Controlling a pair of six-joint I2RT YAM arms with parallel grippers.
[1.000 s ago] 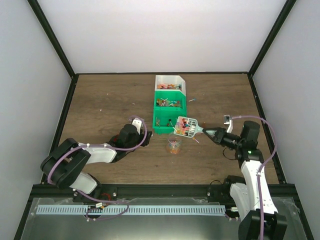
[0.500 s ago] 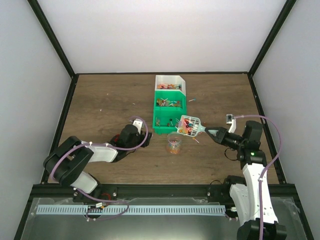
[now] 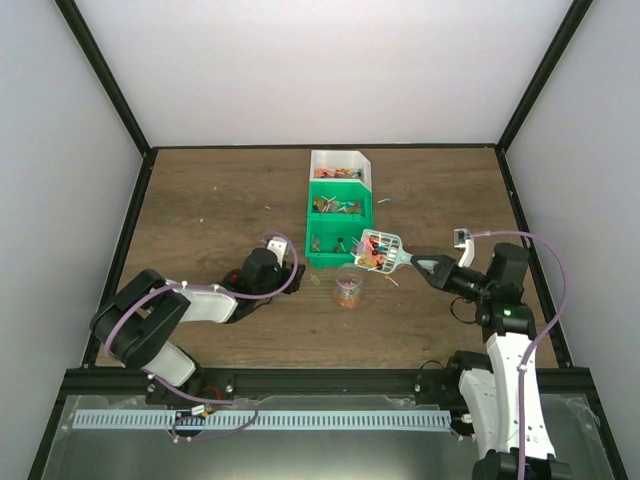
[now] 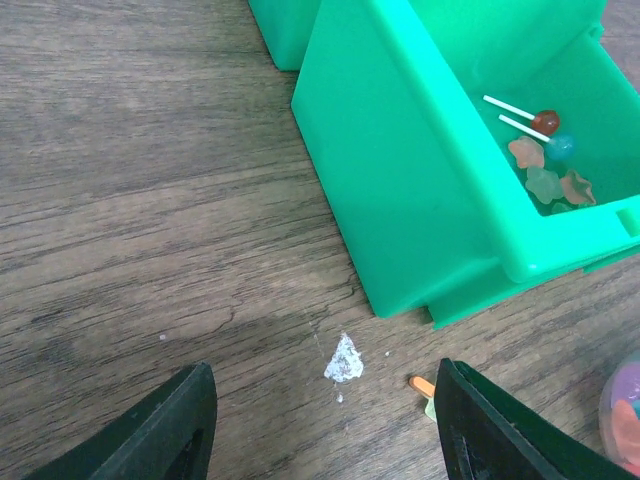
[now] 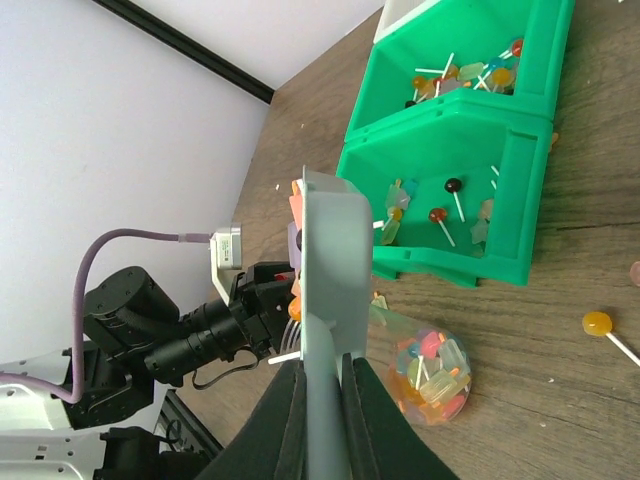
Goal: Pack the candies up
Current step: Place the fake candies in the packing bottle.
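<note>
Many candies (image 3: 372, 253) are carried in the pale scoop (image 5: 335, 250), its handle clamped in the nearly shut right gripper (image 3: 432, 268) and held raised just beside the small clear jar (image 3: 348, 288), presumably for tipping in; more lie in the jar. The left gripper (image 4: 325, 420) is held half open and empty, low over the counter (image 3: 220, 200), perhaps to steady the jar. From the right wrist the load is mostly hidden edge-on; whether the scoop is centred over the jar cannot be told.

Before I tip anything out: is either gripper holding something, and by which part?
Right gripper clamps the pale slotted plastic scoop by its handle; left gripper holds nothing.
</note>
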